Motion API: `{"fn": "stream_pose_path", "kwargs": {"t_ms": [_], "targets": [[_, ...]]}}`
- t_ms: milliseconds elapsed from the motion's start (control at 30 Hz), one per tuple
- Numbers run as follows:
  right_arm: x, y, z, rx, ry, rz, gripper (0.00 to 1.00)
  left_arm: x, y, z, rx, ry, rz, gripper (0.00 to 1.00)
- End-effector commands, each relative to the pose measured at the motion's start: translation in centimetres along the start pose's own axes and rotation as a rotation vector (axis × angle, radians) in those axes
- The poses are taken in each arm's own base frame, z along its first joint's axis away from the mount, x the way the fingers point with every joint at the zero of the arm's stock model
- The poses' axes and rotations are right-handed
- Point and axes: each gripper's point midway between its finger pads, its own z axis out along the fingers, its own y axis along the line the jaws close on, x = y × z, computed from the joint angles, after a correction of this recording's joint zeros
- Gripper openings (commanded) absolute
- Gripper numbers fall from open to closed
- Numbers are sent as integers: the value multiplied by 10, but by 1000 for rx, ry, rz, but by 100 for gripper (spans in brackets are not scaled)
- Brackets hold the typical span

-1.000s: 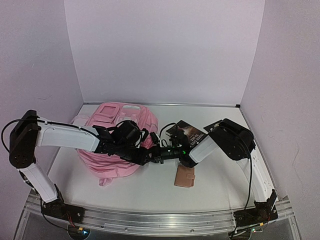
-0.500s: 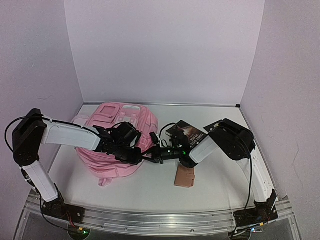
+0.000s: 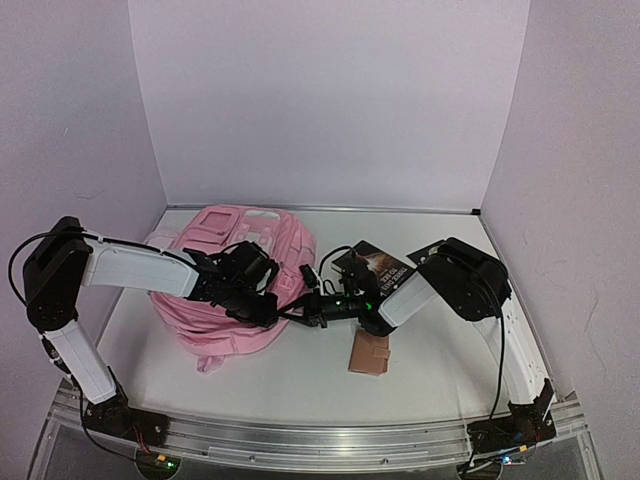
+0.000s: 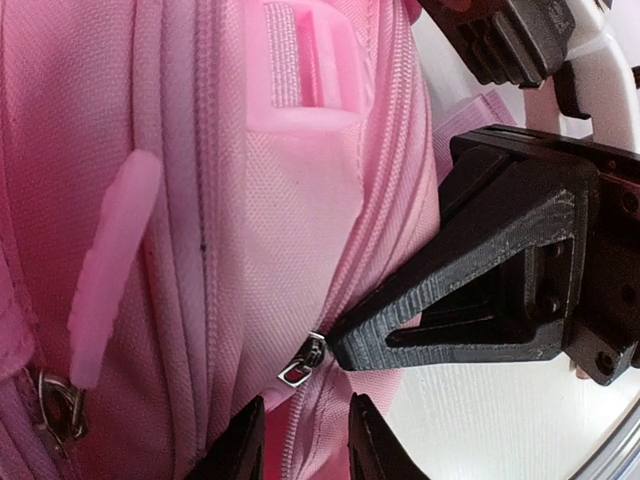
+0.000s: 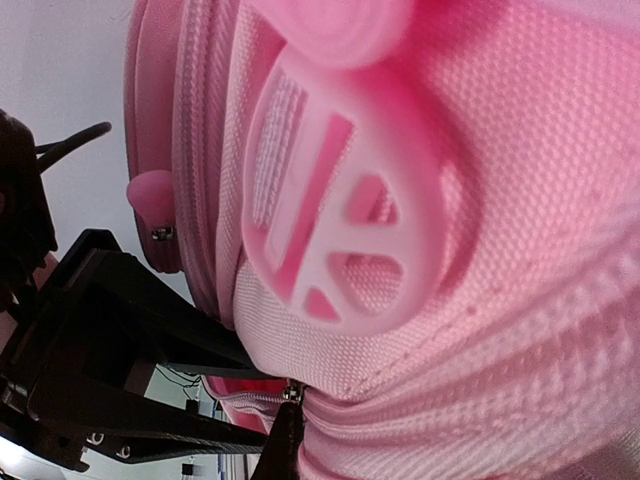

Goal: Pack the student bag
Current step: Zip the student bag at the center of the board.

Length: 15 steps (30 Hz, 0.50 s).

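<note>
Top external: student bag (image 3: 225,285) lies left of centre, with left gripper (image 3: 262,305) and right gripper (image 3: 290,314) meeting at its right-hand edge. Left wrist: left gripper pinches bag fabric; zip slider (image 4: 303,362) just ahead. Right wrist: slider at the fingertip; grip undeterminable.

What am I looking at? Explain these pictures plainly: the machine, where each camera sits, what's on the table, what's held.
Two robot arms are bolted at the near edge of the table, each ending in a two-finger gripper. The wide picture comes from a fixed camera above and behind them; the close-ups come from cameras on each wrist. On the table lie a pink student bag, a dark packet and a small brown case. In the left wrist view, the left gripper appears to pinch the bag's fabric beside the zip, while a finger of the right gripper points at the zip slider. Whether the right one grips anything is unclear.
</note>
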Motion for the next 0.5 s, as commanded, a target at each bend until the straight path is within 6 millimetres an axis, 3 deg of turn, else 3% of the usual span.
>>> {"fn": "stream_pose_path", "kwargs": {"t_ms": [0,200,467], "targets": [[41,1,2,-15,129,21,0,-6,45,1,-164,-22,8,29],[42,0,2,-15,133,23,0,-15,52,-3,-203,-33,47,30],[43,1,1,-16,135,25,0,0,65,23,-265,48,96,34]]}}
